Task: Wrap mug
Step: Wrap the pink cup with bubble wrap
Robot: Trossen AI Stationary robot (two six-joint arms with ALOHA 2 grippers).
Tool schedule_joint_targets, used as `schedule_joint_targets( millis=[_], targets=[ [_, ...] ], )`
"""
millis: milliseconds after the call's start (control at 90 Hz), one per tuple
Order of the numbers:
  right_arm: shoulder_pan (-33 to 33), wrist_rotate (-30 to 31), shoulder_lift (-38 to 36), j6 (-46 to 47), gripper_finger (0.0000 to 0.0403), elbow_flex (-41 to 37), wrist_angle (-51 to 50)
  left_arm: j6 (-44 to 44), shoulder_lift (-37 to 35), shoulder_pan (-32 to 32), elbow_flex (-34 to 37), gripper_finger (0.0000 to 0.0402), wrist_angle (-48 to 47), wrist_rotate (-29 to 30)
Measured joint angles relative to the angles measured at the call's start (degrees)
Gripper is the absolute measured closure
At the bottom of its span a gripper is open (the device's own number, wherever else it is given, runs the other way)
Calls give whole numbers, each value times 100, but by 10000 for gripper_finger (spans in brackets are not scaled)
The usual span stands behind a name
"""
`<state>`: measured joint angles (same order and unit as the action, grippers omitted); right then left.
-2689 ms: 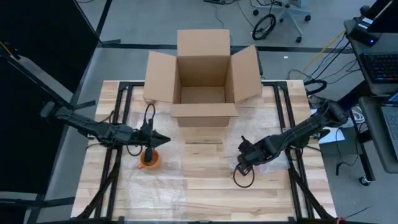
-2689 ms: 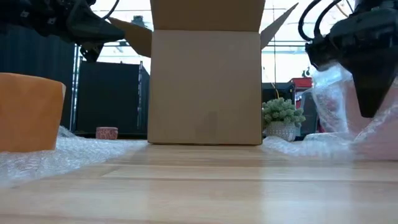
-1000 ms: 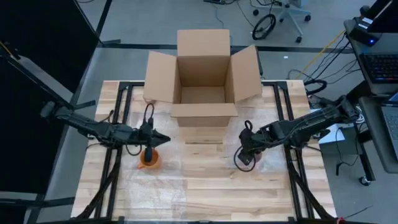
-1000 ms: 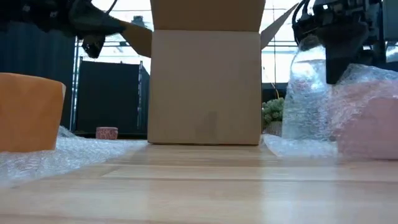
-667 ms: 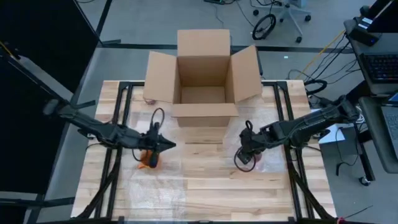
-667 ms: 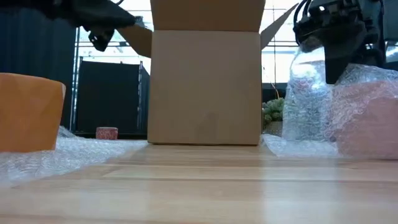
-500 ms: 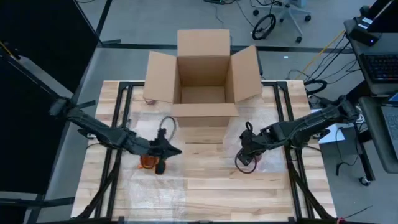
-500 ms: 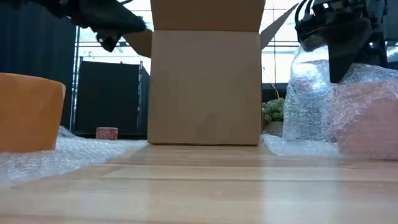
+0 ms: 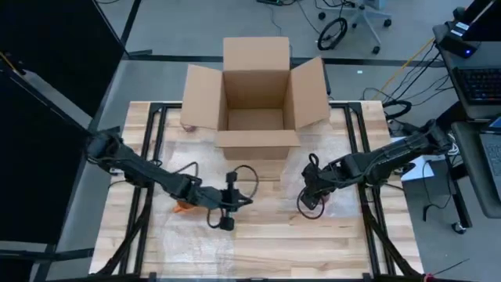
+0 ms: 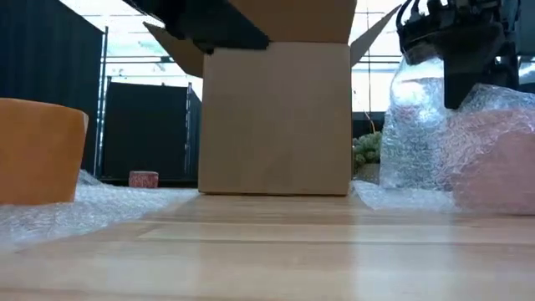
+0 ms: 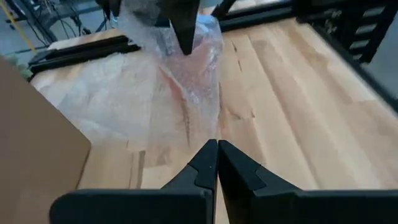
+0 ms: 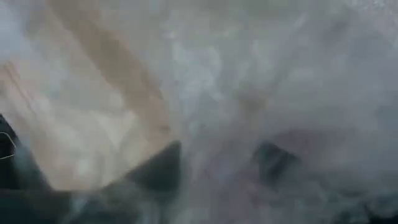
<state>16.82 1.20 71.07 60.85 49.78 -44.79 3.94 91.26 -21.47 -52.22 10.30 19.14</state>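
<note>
A pink mug (image 10: 500,163) stands at the table's right under a fold of bubble wrap (image 10: 418,142); my right gripper (image 9: 311,190) hangs just above it, open at the wrap. An orange mug (image 10: 38,150) stands on another stretch of bubble wrap (image 9: 184,231) at the left; in the high view my left arm partly covers it. My left gripper (image 9: 247,200) hovers shut over the table's middle with nothing in it, its fingers (image 11: 217,146) pointing toward the wrapped pink mug (image 11: 189,74). My right gripper is open at a raised part of the bubble wrap, coming at it from above with fingers (image 10: 456,84) pointing down. The wrap rises from the table to the fingers and drapes over the pink mug. In the right wrist view the wrap itself veils the contact.
An open cardboard box (image 9: 257,102) stands at the table's far middle, flaps spread. Black frame rails (image 9: 153,141) run along both sides of the table. Bare wood (image 9: 313,251) lies near the front edge. Near the far edge are a small plant (image 10: 378,155) and a small pot (image 10: 144,178).
My left gripper has left its place above the orange mug and swept toward the table's right edge and slightly nearer, out over the middle, staying shut. My right gripper has stayed at the raised wrap over the pink mug.
</note>
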Motion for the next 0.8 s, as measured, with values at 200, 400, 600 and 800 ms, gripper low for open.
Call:
schedule_joint_targets(
  millis=[200, 400, 600, 800],
  targets=[
    [0, -261, -4, -9, 218, 0, 33, 416, 538, 237, -445, 402, -15, -91],
    [-107, -259, -59, 282, 218, 91, -445, 398, 569, 426, -595, 402, -8, -335],
    [-153, 33, -70, 206, 218, 814, -1647, 396, 569, 419, -608, 402, -26, -620],
    [-151, 62, -45, 166, 218, 953, -1807, 393, 569, 419, -608, 402, -30, -715]
  ],
)
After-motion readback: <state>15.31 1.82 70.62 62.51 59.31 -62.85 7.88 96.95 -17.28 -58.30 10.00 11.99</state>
